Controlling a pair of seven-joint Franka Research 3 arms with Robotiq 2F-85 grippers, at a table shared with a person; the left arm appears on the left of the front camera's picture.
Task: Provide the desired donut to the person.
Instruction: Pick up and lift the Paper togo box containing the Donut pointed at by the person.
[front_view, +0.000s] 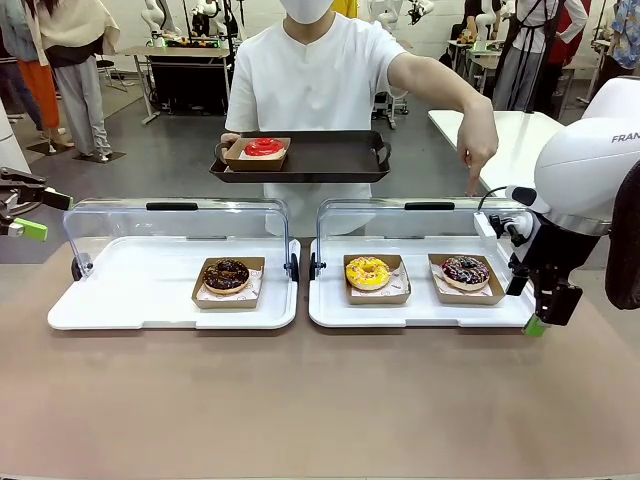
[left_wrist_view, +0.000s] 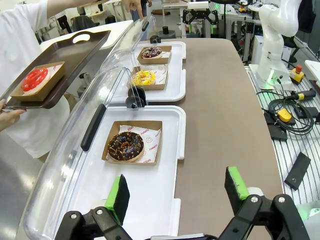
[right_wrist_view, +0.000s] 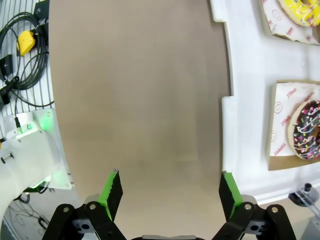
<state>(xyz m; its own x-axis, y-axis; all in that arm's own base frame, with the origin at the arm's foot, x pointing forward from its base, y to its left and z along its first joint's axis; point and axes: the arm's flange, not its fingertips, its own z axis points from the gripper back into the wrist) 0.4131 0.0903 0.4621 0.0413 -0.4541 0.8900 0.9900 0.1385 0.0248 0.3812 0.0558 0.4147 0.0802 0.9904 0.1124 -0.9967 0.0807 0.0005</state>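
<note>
The person (front_view: 315, 80) in a white shirt stands across the table and holds a dark brown tray (front_view: 330, 157) with one hand. A red donut (front_view: 263, 147) in a cardboard box lies on the tray. The other hand (front_view: 478, 150) points down over the right end of the right case. That white case (front_view: 420, 310) holds a yellow donut (front_view: 367, 271) and a sprinkled chocolate donut (front_view: 465, 269). A chocolate donut (front_view: 227, 274) sits in the left case (front_view: 130, 300). My left gripper (front_view: 25, 210) (left_wrist_view: 177, 187) hangs open at the far left. My right gripper (front_view: 540, 312) (right_wrist_view: 170, 192) is open above bare table beside the right case.
Both clear lids (front_view: 180, 225) stand raised behind the trays. The brown tabletop (front_view: 320, 400) stretches in front of the cases. Cables and a yellow plug (left_wrist_view: 285, 115) lie on the slatted bench beside the table. Other tables and people stand in the background.
</note>
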